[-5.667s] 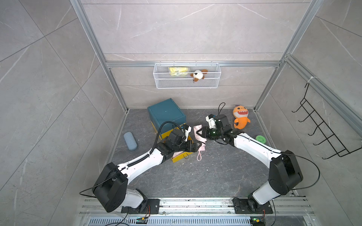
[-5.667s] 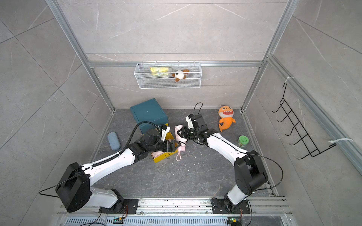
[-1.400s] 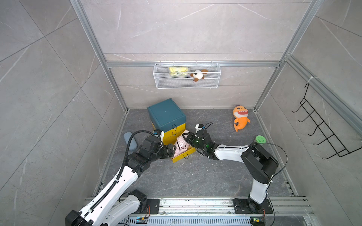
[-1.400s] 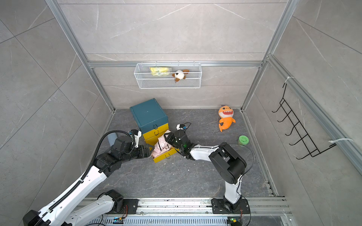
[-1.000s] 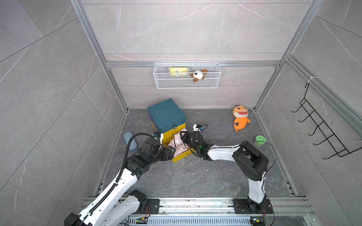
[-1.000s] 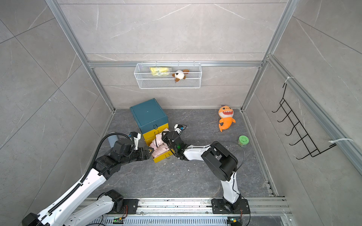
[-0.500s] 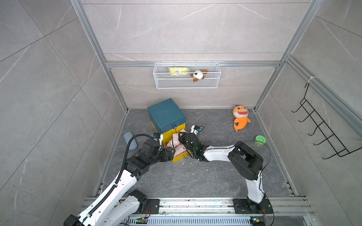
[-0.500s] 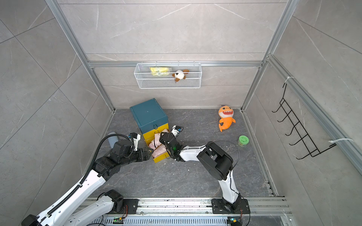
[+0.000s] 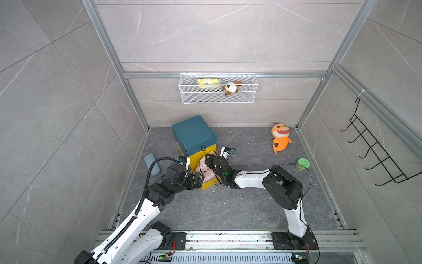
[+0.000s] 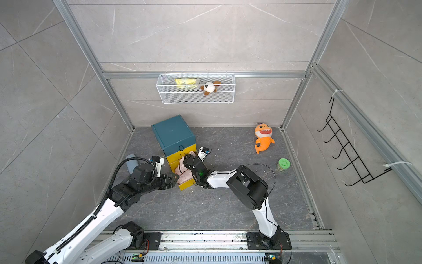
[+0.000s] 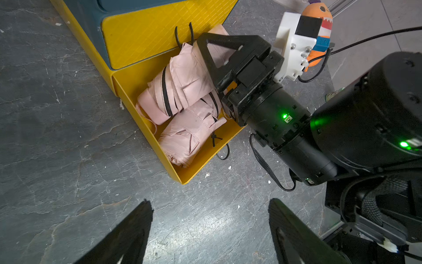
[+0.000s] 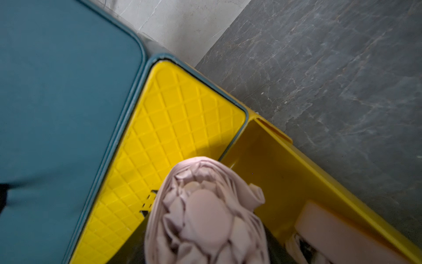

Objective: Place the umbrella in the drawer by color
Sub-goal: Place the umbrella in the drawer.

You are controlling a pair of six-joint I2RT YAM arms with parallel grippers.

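The left claw [image 11: 209,201] is hovering low over the dark grey stone-patterned counter [image 11: 68,148], its two black fingers spread wide with nothing between them. Just ahead of it, a pulled-out yellow plastic drawer [image 11: 127,91] is sticking out from the bottom of a teal box-shaped cabinet [image 9: 194,134]. Two folded pale pink fabric umbrellas are lying inside that drawer, side by side and touching. The nearer pink umbrella [image 11: 189,137] is resting by the drawer corner closest to the left claw. The farther pink umbrella [image 11: 182,84] is lying tilted, its far end pointing toward the cabinet. The right claw [image 9: 209,162] is reaching into the drawer from the opposite side, with one black finger [image 11: 228,39] lying across the farther pink umbrella. Whether this claw is pinching the umbrella or sitting loose around it cannot be told.
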